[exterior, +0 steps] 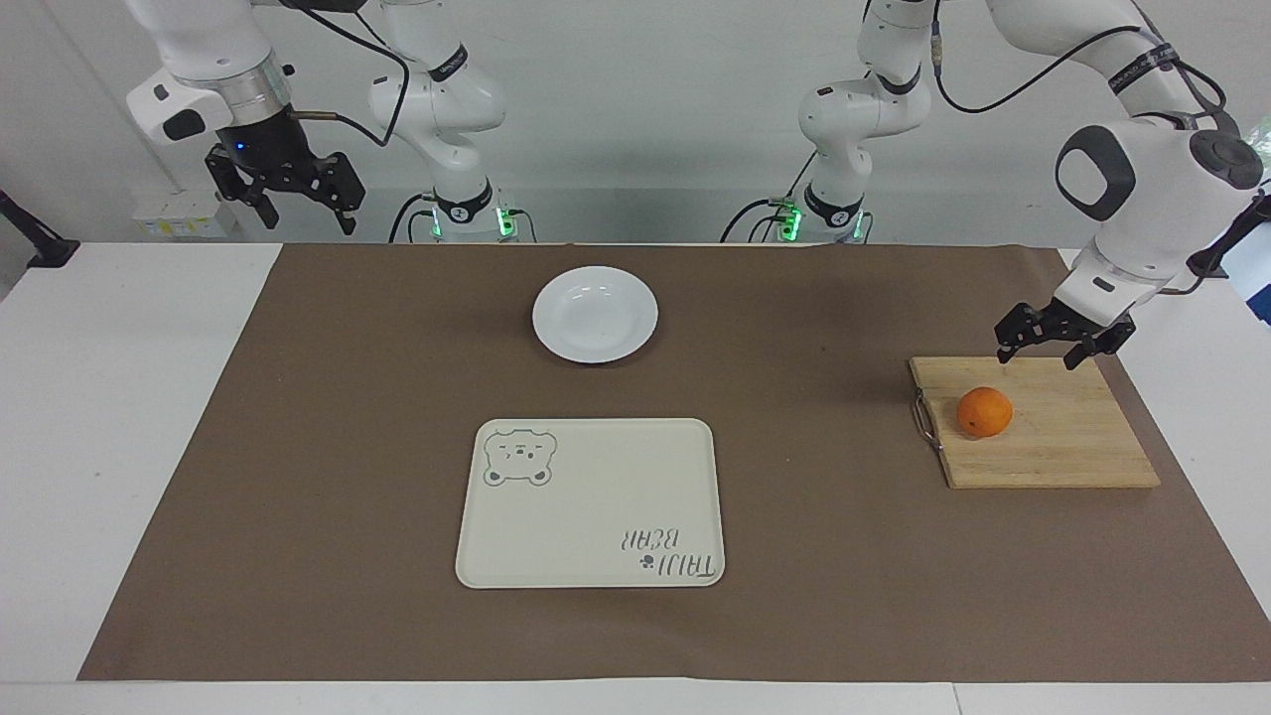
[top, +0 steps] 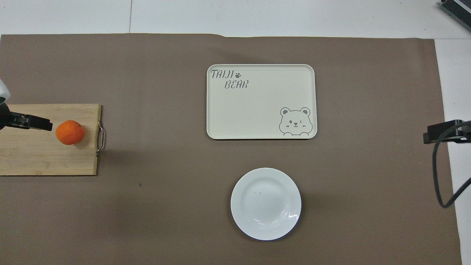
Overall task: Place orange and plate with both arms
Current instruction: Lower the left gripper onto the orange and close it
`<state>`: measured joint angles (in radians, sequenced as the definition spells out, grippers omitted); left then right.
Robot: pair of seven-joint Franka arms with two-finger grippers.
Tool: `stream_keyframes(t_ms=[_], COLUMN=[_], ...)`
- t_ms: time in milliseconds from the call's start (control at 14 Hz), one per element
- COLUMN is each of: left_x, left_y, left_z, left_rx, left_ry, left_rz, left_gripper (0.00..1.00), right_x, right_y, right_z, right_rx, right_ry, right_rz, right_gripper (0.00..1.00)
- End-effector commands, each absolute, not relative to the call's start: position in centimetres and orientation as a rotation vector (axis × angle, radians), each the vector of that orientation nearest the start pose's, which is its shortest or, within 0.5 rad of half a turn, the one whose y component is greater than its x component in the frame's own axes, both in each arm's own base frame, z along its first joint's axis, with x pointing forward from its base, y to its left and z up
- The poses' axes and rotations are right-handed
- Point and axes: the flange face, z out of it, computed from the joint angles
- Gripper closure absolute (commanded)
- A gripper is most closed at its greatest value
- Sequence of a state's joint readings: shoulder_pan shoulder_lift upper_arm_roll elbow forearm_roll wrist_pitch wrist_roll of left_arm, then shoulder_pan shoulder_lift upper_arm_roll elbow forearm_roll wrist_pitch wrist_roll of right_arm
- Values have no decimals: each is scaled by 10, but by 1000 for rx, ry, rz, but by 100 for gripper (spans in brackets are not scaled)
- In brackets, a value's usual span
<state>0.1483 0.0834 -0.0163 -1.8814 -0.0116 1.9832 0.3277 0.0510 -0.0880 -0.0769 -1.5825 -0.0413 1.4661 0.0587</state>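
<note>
orange: right of frame, on the wooden board; small, round, may roll, pinch its middle | plate: upper middle; smooth, breakable, hold the rim | left gripper: jaws apart, over the board's edge | right gripper: upper left, jaws apart, waiting

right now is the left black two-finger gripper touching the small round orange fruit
Apart. In the facing view the left gripper hangs open above the wooden cutting board's edge, with bare board showing between it and the orange.
</note>
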Motion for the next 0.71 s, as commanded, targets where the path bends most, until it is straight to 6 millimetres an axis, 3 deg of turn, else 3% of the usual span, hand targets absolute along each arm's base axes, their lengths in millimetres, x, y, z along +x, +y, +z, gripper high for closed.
stream_keyframes(t_ms=[0,427,641], left_x=[587,597,598], left_y=[81,76,78], left_z=[434,372,362], left_rx=[-3122,-3155,-3160], left_ry=[346,325,316], left_rz=[-40,-55,-41], left_gripper=[0,0,0], right_x=[512,512,512], right_y=[-22,-22,-22], right_z=[661,661,661], right_rx=[-3157,-3157,-3157], right_ry=[146,146,146], right_rz=[27,27,27], right_gripper=[0,0,0])
